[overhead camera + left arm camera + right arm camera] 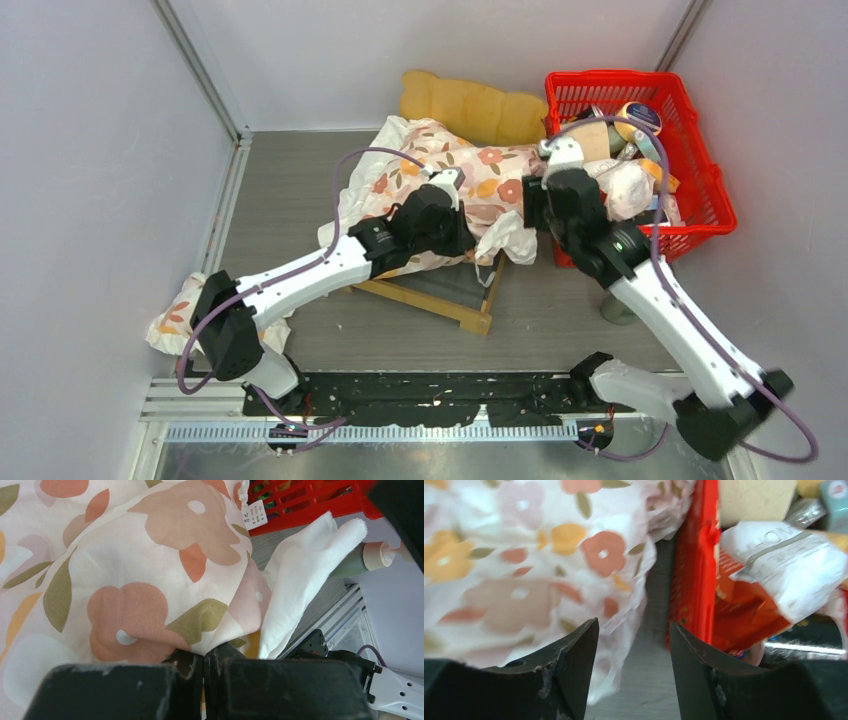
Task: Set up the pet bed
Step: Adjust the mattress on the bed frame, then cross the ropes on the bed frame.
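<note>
Wood frame: the pet bed (462, 312) sits mid-table, between the two arms. One light-wood corner and a strip of dark grey fabric show at its near side, and the rest lies under cloth.
Headboard: a scalloped, yellowish edge (470, 105) rises beyond the cloth, near the back wall.
Floral cloth: the floral cloth (470, 170) is soft, rumpled and white, printed with pink and orange blossoms and olive leaves. It is draped over the bed.
Tag: a small white tag (252, 514) hangs at the cloth's edge, its print too small to read.
Left gripper: the left gripper (204, 661) has its black fingers pressed together, pinching a fold of the floral cloth.
Right gripper: the right gripper (634, 645) has its fingers spread apart with nothing between them. It hovers over the gap between the cloth and the basket.
Basket: the red basket (712, 180) is plastic lattice and stands just right of the bed, packed with goods.
Packet: a white packet (784, 560) in the basket bears blurred grey capitals, seemingly "HON".
Towel: a white towel (305, 565) with a nubby texture lies beside the cloth.
Table: the table (570, 320) has a grey wood grain.
</note>
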`<state>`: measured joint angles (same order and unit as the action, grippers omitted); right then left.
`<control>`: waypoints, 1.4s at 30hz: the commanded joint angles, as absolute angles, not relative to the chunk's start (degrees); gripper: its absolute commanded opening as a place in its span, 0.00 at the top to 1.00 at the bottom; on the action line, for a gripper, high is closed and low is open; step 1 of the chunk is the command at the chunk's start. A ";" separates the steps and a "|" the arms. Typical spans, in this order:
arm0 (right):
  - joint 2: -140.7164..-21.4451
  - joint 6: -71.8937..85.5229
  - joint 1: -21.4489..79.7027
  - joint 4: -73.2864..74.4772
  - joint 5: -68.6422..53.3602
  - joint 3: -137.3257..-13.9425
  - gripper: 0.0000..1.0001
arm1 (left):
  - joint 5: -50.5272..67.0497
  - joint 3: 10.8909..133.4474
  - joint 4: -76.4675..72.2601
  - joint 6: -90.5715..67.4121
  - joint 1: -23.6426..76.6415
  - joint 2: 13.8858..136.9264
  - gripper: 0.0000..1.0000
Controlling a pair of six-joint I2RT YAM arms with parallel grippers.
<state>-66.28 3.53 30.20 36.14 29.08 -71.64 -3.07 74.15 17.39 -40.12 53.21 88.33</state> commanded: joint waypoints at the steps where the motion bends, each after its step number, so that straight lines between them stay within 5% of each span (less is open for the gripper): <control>1: -46.75 12.80 34.31 33.27 14.33 -59.79 0.43 | -2.44 75.66 14.02 -40.75 52.41 87.16 1.00; 10: -24.41 12.97 36.76 9.53 -3.23 -29.47 0.52 | -0.27 75.50 12.08 -41.75 51.22 87.19 1.00; 31: -46.33 9.13 51.47 -5.22 29.31 -27.18 0.45 | 8.42 76.47 8.90 -42.10 49.13 87.74 1.00; 33: -47.06 9.12 51.48 -6.01 29.33 -27.29 0.48 | 8.40 76.52 8.89 -42.10 49.11 87.65 1.00; 39: -47.61 14.76 51.89 -2.02 30.25 -29.47 0.82 | 8.18 76.84 8.79 -41.77 49.06 87.15 1.00; 42: -46.10 19.45 52.64 -0.58 30.57 -30.05 0.91 | 8.13 77.21 8.83 -41.42 49.04 86.94 1.00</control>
